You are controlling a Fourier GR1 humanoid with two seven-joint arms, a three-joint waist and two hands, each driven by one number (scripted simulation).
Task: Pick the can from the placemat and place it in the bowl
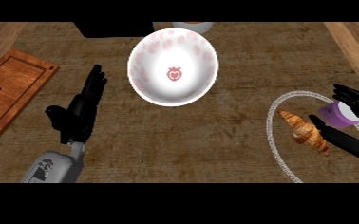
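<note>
Left hand: the black left hand [82, 105] rests with fingers straight, near left on the brown wooden surface [231, 137].
Bowl: the white round bowl with pink pattern [172, 67] sits centre-far and holds nothing.
Placemat: the round grey-rimmed placemat [276, 137] at the right carries a golden croissant [305, 132].
Can: the small purple can [338, 113] is at the far-right edge, over the placemat; likely light, stiff and smooth, best held round its sides.
Right hand: the black right hand [345, 140] is open at the can.
</note>
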